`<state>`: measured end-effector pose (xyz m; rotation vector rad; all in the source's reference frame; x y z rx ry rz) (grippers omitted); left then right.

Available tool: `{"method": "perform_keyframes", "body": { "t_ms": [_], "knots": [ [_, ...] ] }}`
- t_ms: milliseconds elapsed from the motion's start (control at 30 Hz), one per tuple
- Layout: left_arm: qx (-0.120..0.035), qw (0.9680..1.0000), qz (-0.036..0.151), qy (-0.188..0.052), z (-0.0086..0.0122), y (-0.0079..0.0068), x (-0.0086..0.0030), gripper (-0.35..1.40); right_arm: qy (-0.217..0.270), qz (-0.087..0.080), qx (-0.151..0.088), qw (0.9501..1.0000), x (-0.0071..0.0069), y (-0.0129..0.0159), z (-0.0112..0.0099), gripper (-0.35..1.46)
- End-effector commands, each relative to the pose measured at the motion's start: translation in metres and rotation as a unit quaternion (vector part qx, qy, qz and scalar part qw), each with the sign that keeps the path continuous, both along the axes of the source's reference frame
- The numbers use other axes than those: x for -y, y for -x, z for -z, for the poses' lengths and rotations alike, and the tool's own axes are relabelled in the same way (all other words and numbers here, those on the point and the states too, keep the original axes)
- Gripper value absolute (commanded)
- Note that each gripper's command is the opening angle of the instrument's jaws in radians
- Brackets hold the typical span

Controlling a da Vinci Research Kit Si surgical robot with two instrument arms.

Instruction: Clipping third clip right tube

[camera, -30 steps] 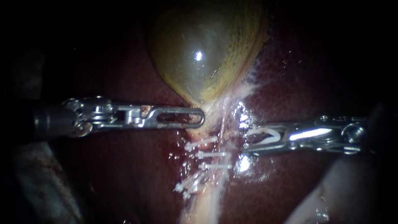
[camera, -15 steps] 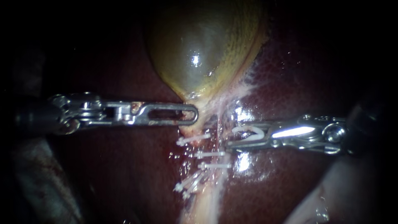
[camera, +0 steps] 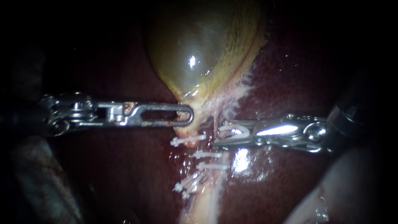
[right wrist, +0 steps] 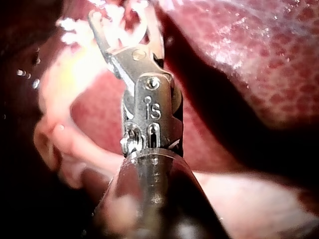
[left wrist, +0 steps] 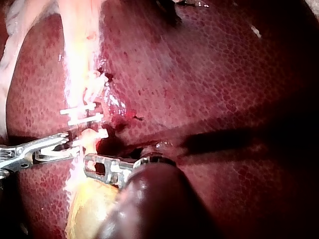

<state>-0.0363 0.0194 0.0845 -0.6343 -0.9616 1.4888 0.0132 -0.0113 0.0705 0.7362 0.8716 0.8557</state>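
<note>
The yellow-green gallbladder (camera: 199,49) narrows to a pale stalk with several white clips (camera: 207,154) across it. My left instrument (camera: 190,116) lies level from the left, its slotted jaws shut on the gallbladder neck (camera: 182,129); the left wrist view shows it (left wrist: 92,167) beside the yellow tissue. From the right, my right instrument (camera: 217,133) holds a curved white clip (camera: 234,130) between jaws that stand apart. Its tips reach a thin reddish tube (camera: 215,120) just above the top clip. It (left wrist: 67,147) meets the stalk there too, and its jaws (right wrist: 122,15) face pale tissue.
Dark red liver (camera: 290,74) surrounds the stalk, with a wet glare patch (camera: 240,159) under the right instrument. Pale fatty tissue (camera: 306,207) lies at the lower right. A lower cluster of clips (camera: 188,184) sits slanted on the stalk.
My right instrument has moved left with its clip, up to the tube. My left instrument has drawn back to the left, pulling the gallbladder neck and the top clip with it.
</note>
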Motion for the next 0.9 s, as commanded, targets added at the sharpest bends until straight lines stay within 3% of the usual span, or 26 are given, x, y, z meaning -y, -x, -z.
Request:
{"method": "perform_keyframes", "body": {
  "t_ms": [33, 900],
  "knots": [
    [0.0, 1.0, 0.0, 0.0, 0.0, -0.0001, 0.0, -0.35, 0.0, 0.0, 0.0, 1.0, 0.0, 0.0, -0.0001, 0.58],
    [0.0, 1.0, 0.0, -0.001, 0.0008, -0.0002, 0.0, -0.35, 0.006, -0.003, 0.001, 1.0, 0.0002, -0.0011, -0.0028, 0.56]
  ]
}}
